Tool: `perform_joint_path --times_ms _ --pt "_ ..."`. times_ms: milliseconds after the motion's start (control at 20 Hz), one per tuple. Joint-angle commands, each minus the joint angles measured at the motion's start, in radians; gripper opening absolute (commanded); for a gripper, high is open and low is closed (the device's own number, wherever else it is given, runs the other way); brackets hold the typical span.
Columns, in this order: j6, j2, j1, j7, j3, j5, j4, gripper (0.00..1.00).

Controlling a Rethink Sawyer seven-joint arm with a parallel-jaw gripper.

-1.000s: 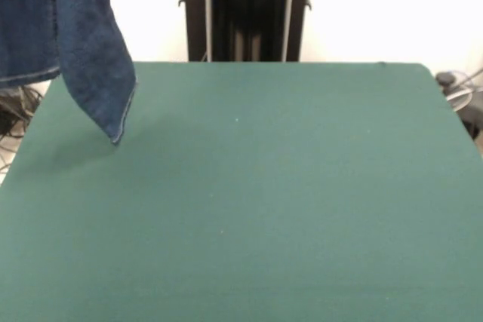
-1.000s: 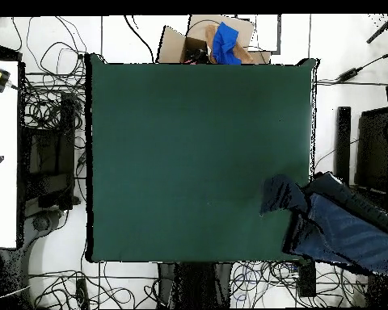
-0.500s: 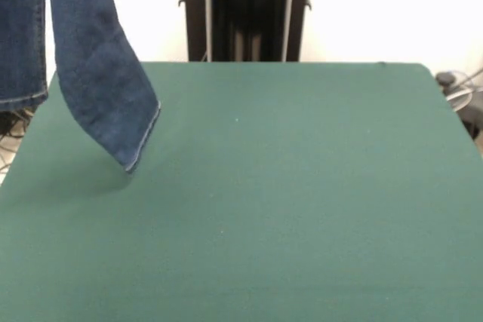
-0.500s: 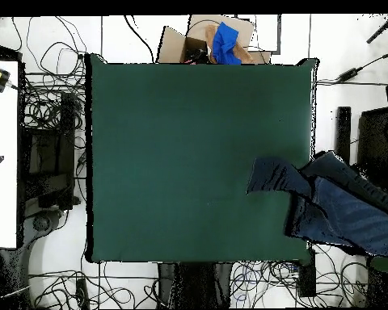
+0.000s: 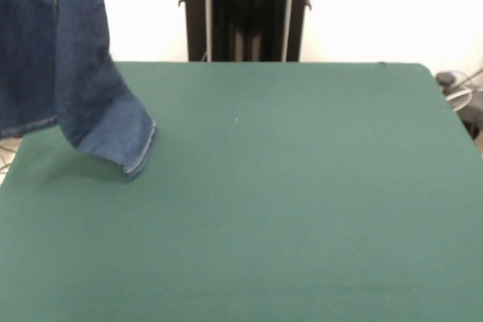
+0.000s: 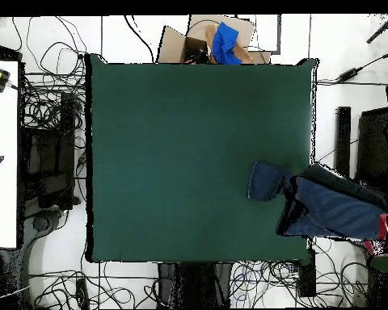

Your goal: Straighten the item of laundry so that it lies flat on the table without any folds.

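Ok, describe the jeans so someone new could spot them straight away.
Start at the big dark green table. In the front view, look to its left edge: the jeans hang down there, one hemmed leg end touching the cloth. They are the only blue denim over the table.

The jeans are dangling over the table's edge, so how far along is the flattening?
Barely begun. Done: nothing lies flat yet. In hand: the jeans hang from above at one side of the table, with one leg's hem at or just above the green cloth; in the overhead view most of the denim is beyond the table's edge. The robot's hand is partly in view at the right edge there. Left: laying both legs down and smoothing every fold.
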Motion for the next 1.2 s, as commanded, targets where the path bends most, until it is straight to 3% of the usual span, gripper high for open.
perform_joint_path --times_ms 50,250,450,650,950,1200 --pt "-0.18 -0.115 0.009 -0.191 -0.127 0.101 0.288 0.0" --pt "-0.298 -0.104 0.051 -0.138 -0.144 0.092 0.387 0.0" --pt "-0.593 -0.029 0.111 0.048 -0.154 0.047 0.58 0.0" --pt "-0.791 0.062 0.178 0.23 -0.204 -0.011 0.678 0.0" --pt "-0.822 -0.104 0.336 0.336 -0.338 0.122 0.794 0.0" --pt "-0.738 -0.116 0.531 0.765 -0.35 -0.026 0.792 0.0"
